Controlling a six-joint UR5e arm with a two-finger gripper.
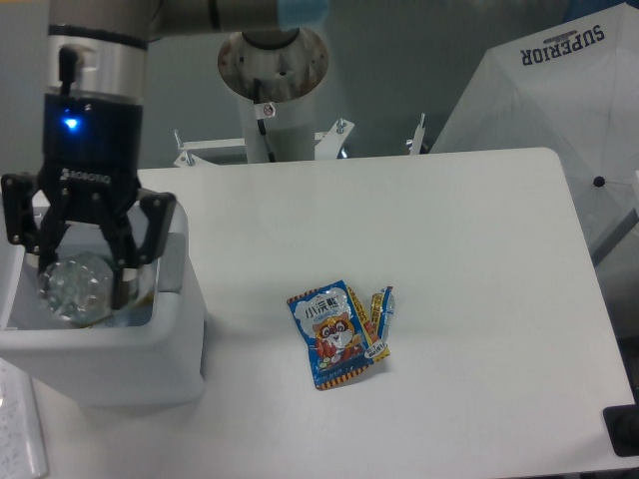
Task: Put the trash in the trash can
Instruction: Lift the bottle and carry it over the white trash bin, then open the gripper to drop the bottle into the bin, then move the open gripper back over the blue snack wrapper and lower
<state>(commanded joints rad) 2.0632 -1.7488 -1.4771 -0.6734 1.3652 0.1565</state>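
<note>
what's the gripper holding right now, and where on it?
The gripper holds the crushed clear bottle, jaws closed on its sides, above the open trash can. Exact spot along the bottle cannot be told.

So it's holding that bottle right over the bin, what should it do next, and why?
Probably open the gripper and let go. The clear bottle it grips sits above the open mouth of the white bin, so it should fall inside. The blue snack packet and small wrapper still lie on the table.

"SUPERIOR" – on the white umbrella [559, 90]
</note>
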